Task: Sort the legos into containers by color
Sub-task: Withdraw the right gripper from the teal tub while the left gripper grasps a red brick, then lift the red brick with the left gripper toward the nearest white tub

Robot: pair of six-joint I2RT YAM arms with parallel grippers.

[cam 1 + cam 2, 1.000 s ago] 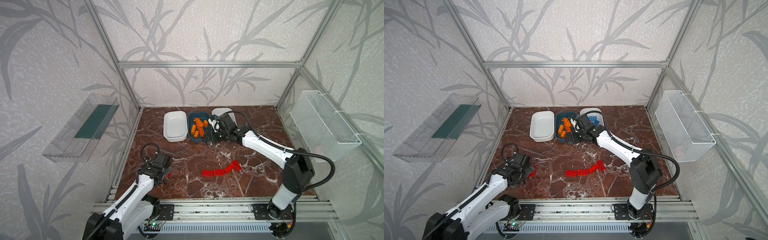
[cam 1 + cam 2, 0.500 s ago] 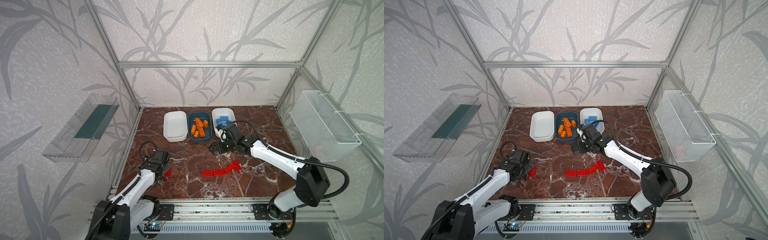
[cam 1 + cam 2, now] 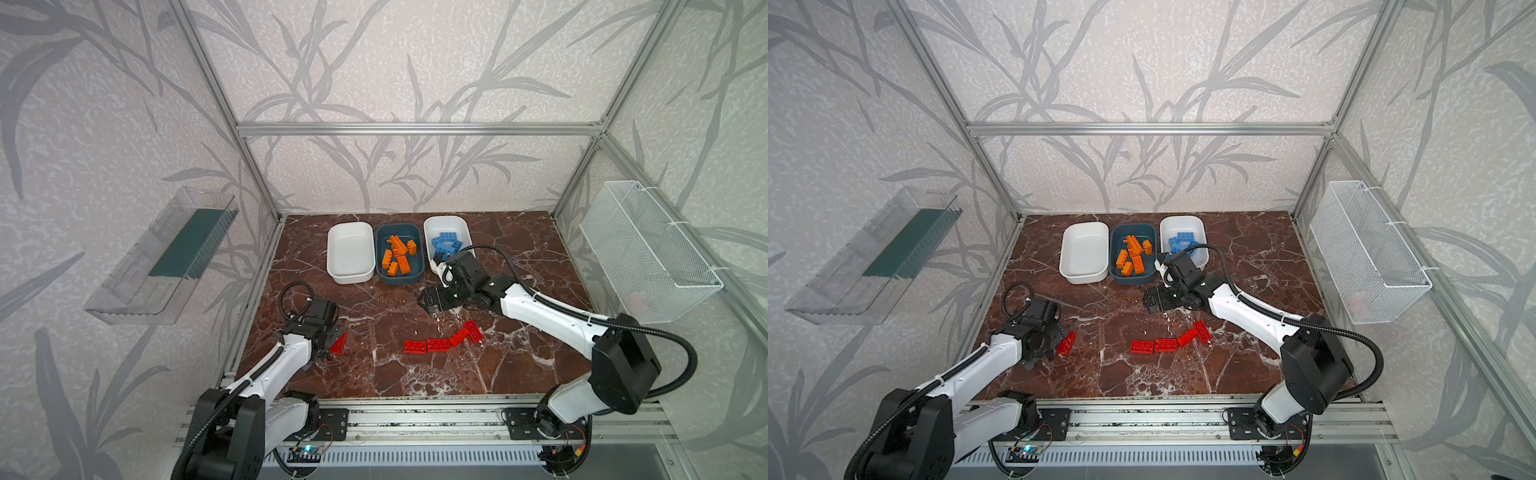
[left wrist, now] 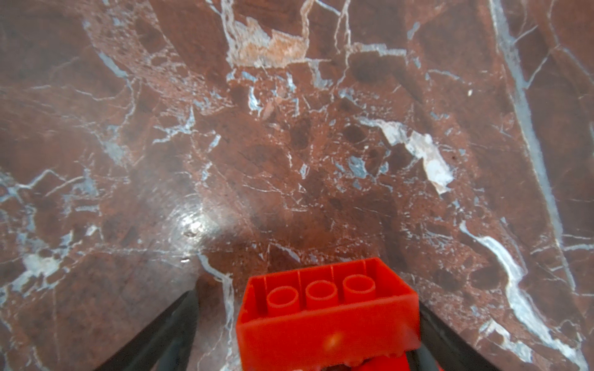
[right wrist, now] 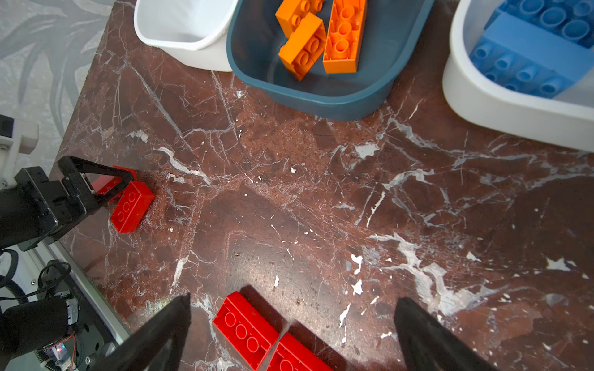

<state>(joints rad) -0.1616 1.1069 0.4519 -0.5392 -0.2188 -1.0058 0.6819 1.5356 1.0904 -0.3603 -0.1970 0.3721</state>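
Observation:
Four red legos [image 3: 438, 344] lie in a bent row at the front middle of the table. Another red lego [image 3: 338, 344] lies at the front left, with a second one close against it [image 5: 111, 184]. My left gripper [image 3: 332, 338] is low over these. Seen from the left wrist, the red lego [image 4: 324, 308] stands between the open jaws, against one finger with a gap to the other. My right gripper [image 3: 428, 301] hangs open and empty over the table, in front of the tubs. At the back stand an empty white container [image 3: 349, 249], a teal one [image 3: 400, 277] with orange legos [image 3: 397, 255], and a white one [image 3: 446, 222] with blue legos [image 3: 444, 245].
A white wire mesh basket [image 3: 648, 257] hangs on the right wall. On the left wall hangs a clear plastic tray [image 3: 166, 257]. An aluminium rail [image 3: 415, 409] runs along the table's front edge, and the frame posts stand at the corners.
My right gripper has drawn back from over the teal tub toward the front and now hangs over the table, still open. My left gripper has settled around the red lego at the left.

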